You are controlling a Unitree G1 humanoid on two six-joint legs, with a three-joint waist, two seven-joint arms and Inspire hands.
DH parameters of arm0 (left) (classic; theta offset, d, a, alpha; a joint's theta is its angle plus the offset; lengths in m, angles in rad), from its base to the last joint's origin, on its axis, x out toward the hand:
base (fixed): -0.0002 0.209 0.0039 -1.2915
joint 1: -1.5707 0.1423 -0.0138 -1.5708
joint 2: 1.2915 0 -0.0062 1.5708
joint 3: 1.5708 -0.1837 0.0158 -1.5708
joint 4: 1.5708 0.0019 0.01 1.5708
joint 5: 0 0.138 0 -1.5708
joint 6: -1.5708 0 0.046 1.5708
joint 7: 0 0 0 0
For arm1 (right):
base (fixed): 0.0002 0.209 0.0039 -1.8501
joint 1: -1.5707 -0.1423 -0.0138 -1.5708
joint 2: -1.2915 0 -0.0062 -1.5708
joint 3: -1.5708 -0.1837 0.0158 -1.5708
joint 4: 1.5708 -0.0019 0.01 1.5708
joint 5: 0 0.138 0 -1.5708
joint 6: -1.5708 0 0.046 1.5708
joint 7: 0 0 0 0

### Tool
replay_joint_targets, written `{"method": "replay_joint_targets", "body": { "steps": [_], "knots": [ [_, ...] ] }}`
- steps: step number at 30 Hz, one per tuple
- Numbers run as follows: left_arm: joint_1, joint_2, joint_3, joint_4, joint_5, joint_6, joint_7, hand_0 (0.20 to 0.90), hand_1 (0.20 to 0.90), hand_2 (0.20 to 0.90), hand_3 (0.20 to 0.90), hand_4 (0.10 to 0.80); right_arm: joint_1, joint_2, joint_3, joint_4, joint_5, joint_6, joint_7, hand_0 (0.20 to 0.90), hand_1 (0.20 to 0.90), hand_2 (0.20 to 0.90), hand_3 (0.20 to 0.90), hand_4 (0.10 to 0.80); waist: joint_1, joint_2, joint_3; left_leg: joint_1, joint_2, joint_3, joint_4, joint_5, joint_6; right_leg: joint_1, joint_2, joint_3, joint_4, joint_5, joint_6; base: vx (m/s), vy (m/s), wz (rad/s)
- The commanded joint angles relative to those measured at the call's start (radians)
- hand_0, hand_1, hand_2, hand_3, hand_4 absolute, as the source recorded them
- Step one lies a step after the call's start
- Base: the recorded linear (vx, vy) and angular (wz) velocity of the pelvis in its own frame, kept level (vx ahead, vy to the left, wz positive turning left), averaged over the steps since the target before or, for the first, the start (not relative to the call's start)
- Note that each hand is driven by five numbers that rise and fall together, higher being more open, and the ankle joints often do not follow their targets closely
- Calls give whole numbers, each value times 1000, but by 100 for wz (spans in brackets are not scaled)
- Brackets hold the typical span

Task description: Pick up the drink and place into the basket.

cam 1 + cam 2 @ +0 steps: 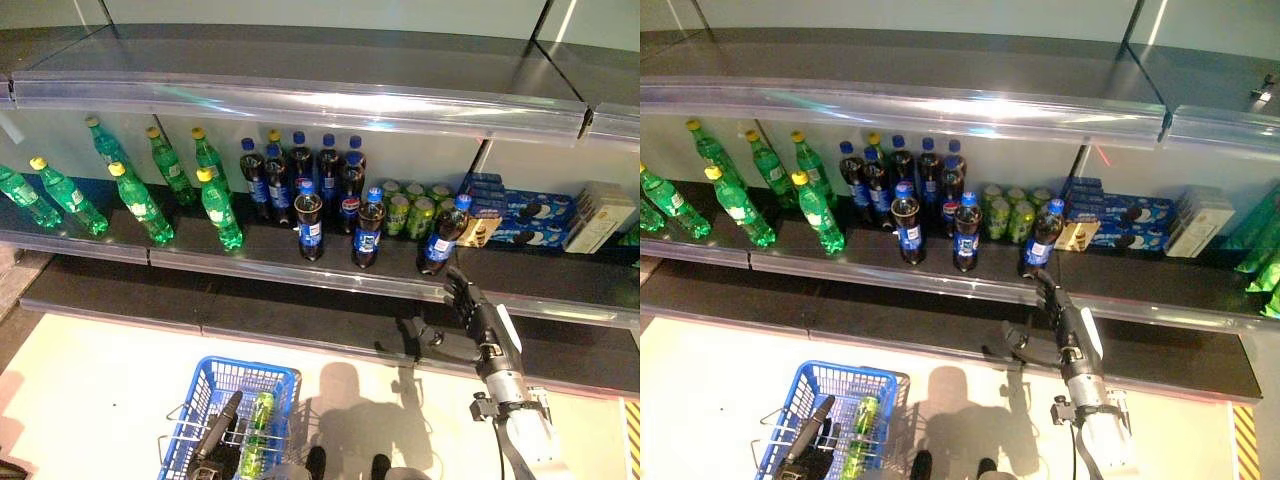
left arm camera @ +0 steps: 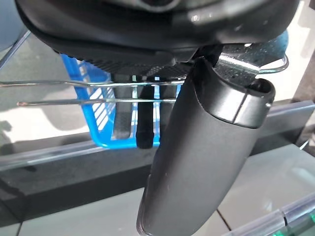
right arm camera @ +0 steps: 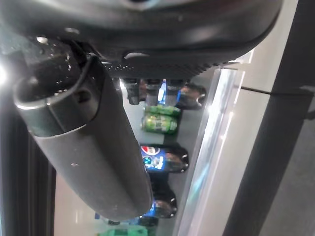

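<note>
Reach stage: right hand [image 1: 468, 300] spread, empty, just short of cola bottle [image 1: 440, 236] on shelf [image 1: 560, 290]. Left hand [image 1: 215, 440] curled round basket [image 1: 205, 395] handle. Grasp, carry, drop left.

The left hand [image 1: 215, 445] is cut off by the bottom edge.

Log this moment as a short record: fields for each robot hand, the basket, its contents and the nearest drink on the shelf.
right robot hand: raised at the shelf's front edge, fingers straight, holding nothing
nearest drink: dark cola bottle with a blue cap, upright, just beyond the fingers
left robot hand: low, holding the basket by its wire handle
basket: blue, on the left, over the pale floor
basket contents: one green bottle lying inside
</note>
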Motion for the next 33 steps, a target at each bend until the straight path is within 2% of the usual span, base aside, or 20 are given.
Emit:
{"method": "replay_joint_targets", "body": {
  "steps": [1,5,7,8,10,11,14,15,17,18,19,20,21,22,24,26,27,28,29,33],
  "knots": [
    [-35,69,34,-141,15,-63,-121,300,300,300,200,100,-80,-15,-37,-67,25,-86,-19,900,900,900,900,800,23,-4,-67,-61,-15,99,207,-150,-19,-73,-7,18,61,12,53,21,160,0],
    [-45,81,45,-127,19,-47,-128,300,300,300,200,100,-94,4,-32,-56,10,-92,-44,900,900,900,900,800,31,4,-58,-75,-30,99,239,-184,18,-123,-35,42,230,-40,80,14,188,3],
    [-51,91,42,-122,21,-42,-125,300,300,300,200,100,-96,12,-25,-54,-1,-96,-62,900,900,900,900,800,28,4,-56,-72,-37,99,236,-192,40,-185,-45,65,350,-16,103,8,143,1],
    [-63,104,38,-123,24,-34,-114,300,300,300,200,100,-92,17,-18,-59,1,-100,-72,900,900,900,900,800,18,10,-46,-66,-36,98,240,-198,55,-294,-42,91,527,59,113,7,110,1],
    [-73,115,37,-130,18,-26,-93,300,300,300,200,100,-91,23,-16,-54,-4,-102,-76,900,900,900,900,800,11,7,-37,-62,-38,97,248,-200,56,-358,-35,117,587,116,109,80,78,9],
    [-84,124,33,-135,9,-17,-81,300,300,300,200,100,-93,21,-29,-38,11,-106,-67,900,900,900,900,800,5,-6,-29,-55,-54,87,252,-202,51,-386,-33,114,514,146,106,233,23,18],
    [-83,126,30,-137,11,-11,-86,300,300,300,200,100,-91,4,-51,-28,26,-111,-68,900,900,900,900,800,-1,-28,-21,-42,-86,54,251,-207,42,-358,-26,67,299,142,110,257,-62,21],
    [-73,132,33,-138,9,-9,-97,300,300,300,200,100,-86,-13,-63,-38,45,-109,-69,900,900,900,900,800,-11,-45,-13,-31,-107,40,255,-215,40,-371,3,57,178,164,123,387,-180,38],
    [-66,140,39,-138,-1,-13,-97,300,300,300,200,100,-82,-17,-69,-42,54,-116,-55,900,900,900,900,800,-25,-50,-2,-18,-113,29,265,-230,45,-390,29,67,161,197,131,276,-150,43],
    [-65,144,42,-133,-1,-10,-100,300,300,300,200,100,-80,-25,-71,-41,60,-120,-52,900,900,900,900,800,-31,-47,2,-17,-109,18,268,-229,49,-385,45,91,167,170,119,248,-150,49],
    [-66,147,41,-126,-4,-14,-98,300,300,300,200,100,-80,-32,-66,-40,61,-122,-55,900,900,900,900,800,-37,-48,3,-14,-107,9,266,-229,53,-386,54,111,179,176,117,314,-217,63],
    [-70,146,34,-125,-3,-20,-85,300,300,300,200,100,-85,-30,-60,-34,58,-127,-57,900,900,900,900,800,-36,-46,1,-10,-97,5,256,-224,54,-373,53,106,191,158,109,370,-303,78],
    [-66,141,33,-140,14,-12,-68,300,300,300,200,100,-81,-34,-56,-48,56,-121,-77,900,900,900,900,800,-34,-46,-8,-5,-76,-1,246,-223,48,-335,53,104,183,128,88,272,-244,72],
    [-66,141,33,-142,15,-10,-66,300,300,300,200,100,-80,-35,-56,-51,55,-119,-79,900,900,900,900,800,-35,-46,-8,-3,-73,-2,245,-223,47,-330,53,103,180,125,86,216,-202,73],
    [-59,125,32,-167,33,0,-54,300,300,300,200,100,-66,-40,-67,-85,53,-96,-86,900,900,900,900,800,-32,-50,-29,10,-43,2,234,-227,20,-255,37,79,119,99,61,168,-150,62],
    [-53,116,31,-195,43,21,-50,300,300,300,200,100,-45,-47,-84,-107,53,-85,-81,900,900,900,900,800,-38,-46,-38,12,-14,40,227,-224,1,-214,20,56,91,84,49,132,-82,69],
    [-48,111,27,-215,48,31,-46,300,300,300,200,100,-31,-51,-96,-118,52,-81,-76,900,900,900,900,800,-44,-40,-42,8,6,80,218,-215,-10,-194,10,35,78,75,44,65,-3,107],
    [-45,104,15,-237,52,44,-44,300,300,300,200,100,-13,-56,-109,-131,43,-82,-82,900,900,900,900,800,-57,-29,-49,-7,34,150,196,-191,-27,-179,-1,5,69,61,39,19,42,109],
    [-45,100,5,-241,54,44,-46,300,300,300,200,100,-7,-59,-113,-132,43,-84,-84,900,900,900,900,800,-64,-21,-50,-16,45,184,183,-176,-34,-177,-5,-8,72,55,39,-4,57,91],
    [-24,90,-5,-239,24,15,-49,300,300,300,200,100,1,-61,-101,-120,46,-101,-67,900,900,900,900,800,-75,-7,-50,-20,33,161,171,-174,-37,-195,-6,7,86,50,48,12,77,34]
  ]
}}
